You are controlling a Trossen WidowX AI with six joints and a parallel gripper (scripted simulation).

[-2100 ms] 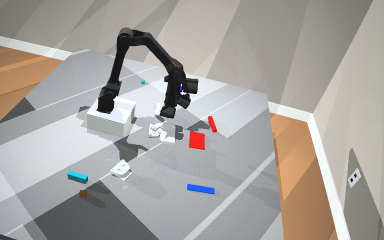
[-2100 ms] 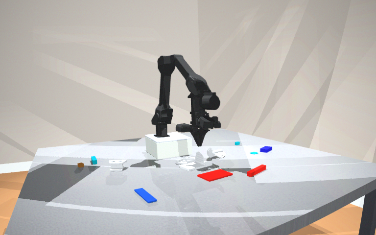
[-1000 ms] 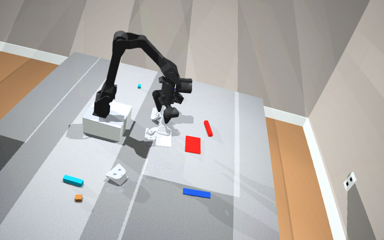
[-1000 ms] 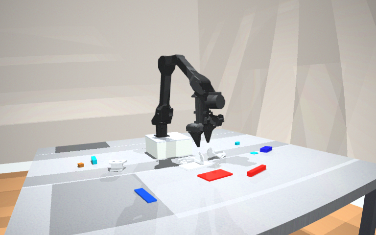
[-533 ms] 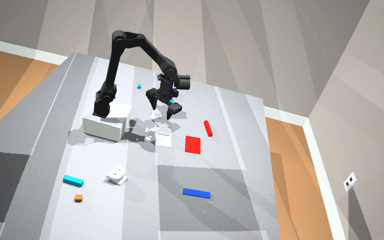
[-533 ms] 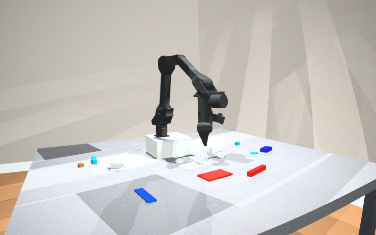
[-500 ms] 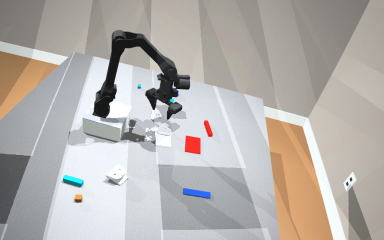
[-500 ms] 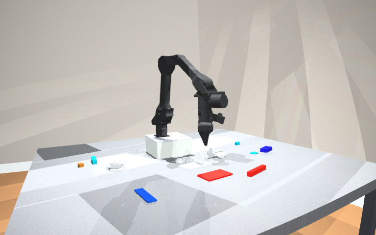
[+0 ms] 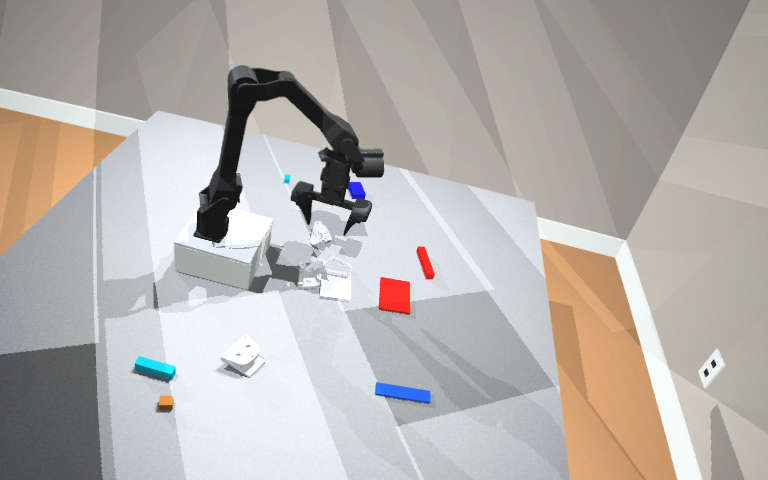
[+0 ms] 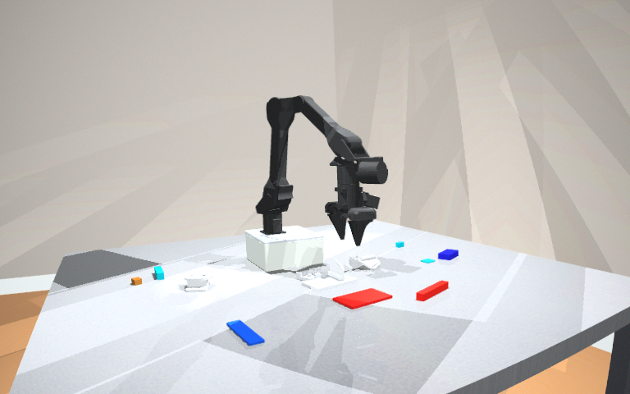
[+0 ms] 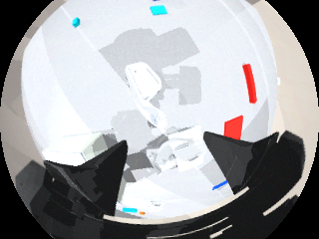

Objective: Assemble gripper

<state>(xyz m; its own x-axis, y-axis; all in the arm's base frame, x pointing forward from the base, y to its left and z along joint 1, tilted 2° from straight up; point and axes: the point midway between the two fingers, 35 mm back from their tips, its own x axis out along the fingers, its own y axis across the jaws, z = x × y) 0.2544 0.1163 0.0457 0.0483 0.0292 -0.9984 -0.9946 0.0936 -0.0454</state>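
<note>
My gripper (image 9: 327,228) (image 10: 350,241) (image 11: 166,139) is wide open and empty, hanging above a loose white jaw (image 9: 320,233) (image 10: 364,262) (image 11: 145,82) that lies tilted on the table. Nearer the front, the white gripper base (image 9: 335,291) (image 10: 320,283) shows a flat plate with a raised white piece on it. Another white part (image 9: 310,275) (image 10: 310,272) (image 11: 165,156), apparently a jaw, is at its left side. Pins and any gear mesh cannot be made out. A white plate with holes (image 9: 243,352) (image 10: 196,280), apparently the housing plate, is at the front left.
The arm's white pedestal (image 9: 212,263) (image 10: 283,250) is left of the parts. A red plate (image 9: 394,295) (image 10: 362,298) and red bar (image 9: 425,262) (image 10: 431,290) lie right. Blue bars (image 9: 402,392) (image 9: 356,190), a cyan bar (image 9: 154,368) and an orange cube (image 9: 165,403) lie farther out.
</note>
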